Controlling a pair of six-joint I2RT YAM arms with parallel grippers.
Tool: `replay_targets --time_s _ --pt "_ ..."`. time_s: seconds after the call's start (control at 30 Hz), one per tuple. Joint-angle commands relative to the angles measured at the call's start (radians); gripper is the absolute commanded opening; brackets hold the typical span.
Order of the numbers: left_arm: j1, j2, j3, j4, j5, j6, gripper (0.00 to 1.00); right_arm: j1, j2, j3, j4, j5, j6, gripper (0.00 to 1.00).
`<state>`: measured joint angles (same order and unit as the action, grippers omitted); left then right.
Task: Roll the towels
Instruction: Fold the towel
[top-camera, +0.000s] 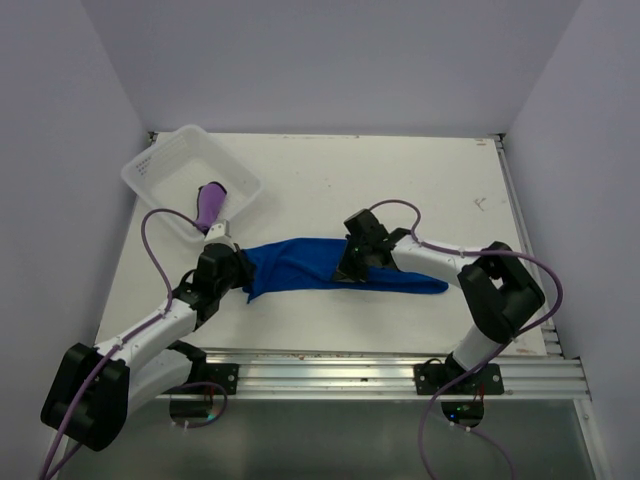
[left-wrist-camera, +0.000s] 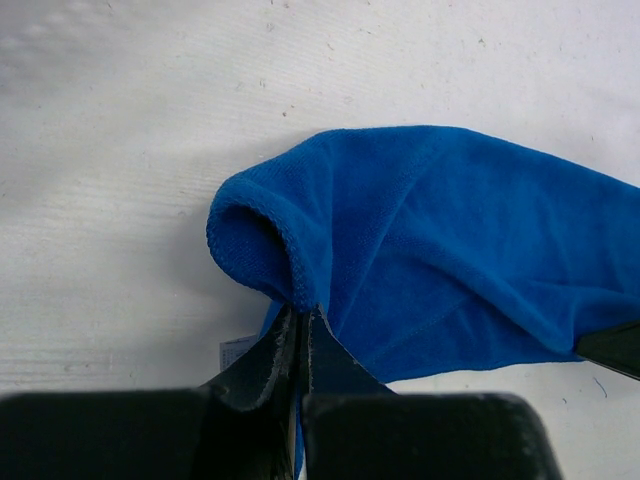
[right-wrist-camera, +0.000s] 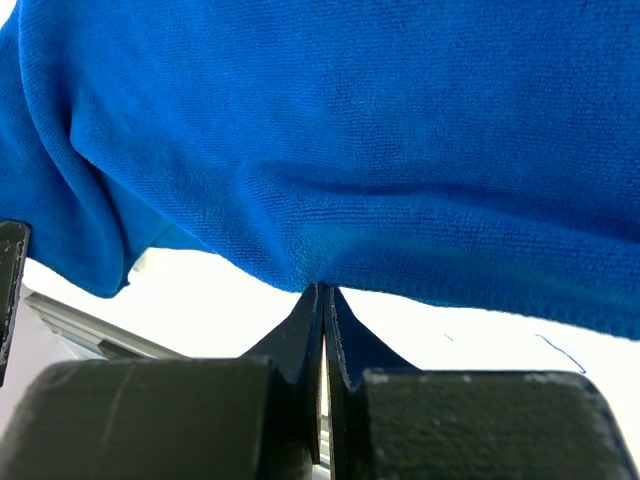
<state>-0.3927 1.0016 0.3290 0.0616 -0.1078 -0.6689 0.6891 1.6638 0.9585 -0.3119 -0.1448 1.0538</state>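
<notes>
Royal blue towel (top-camera: 300, 262), purple towel (top-camera: 210, 204), wht basket (top-camera: 185, 170), wht table (top-camera: 330, 190), purple cables (top-camera: 145, 235), blk/wht arms (top-camera: 150, 335).

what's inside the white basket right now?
One thing shows in the white basket: the purple towel, bunched against its near right wall. The towel's near end disappears behind that wall, so how tightly it is rolled cannot be told.
</notes>
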Motion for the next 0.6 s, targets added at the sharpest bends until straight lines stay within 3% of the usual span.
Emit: replay_targets --time_s 0.0,0.23,0.27,0.33,0.47,0.57 --pt "0.008 0.002 0.007 0.049 0.002 0.014 0.0 0.004 -0.016 -0.01 0.036 0.01 0.025 0.0" --pt "0.008 0.005 0.015 0.041 0.003 0.02 0.0 0.01 -0.004 -0.03 0.071 -0.015 0.043 0.01" --pt "0.008 0.005 0.013 0.041 0.0 0.02 0.0 0.012 -0.006 -0.03 0.071 -0.016 0.046 0.13" --pt "0.008 0.011 0.015 0.043 0.002 0.02 0.0 0.013 -0.015 -0.027 0.08 -0.029 0.045 0.15" --pt "0.011 0.023 0.027 0.041 0.003 0.023 0.0 0.016 -0.077 -0.001 0.039 -0.022 0.022 0.33" --pt "0.017 0.026 0.041 0.034 0.01 0.025 0.0 0.015 -0.145 0.02 -0.015 -0.007 -0.023 0.39"
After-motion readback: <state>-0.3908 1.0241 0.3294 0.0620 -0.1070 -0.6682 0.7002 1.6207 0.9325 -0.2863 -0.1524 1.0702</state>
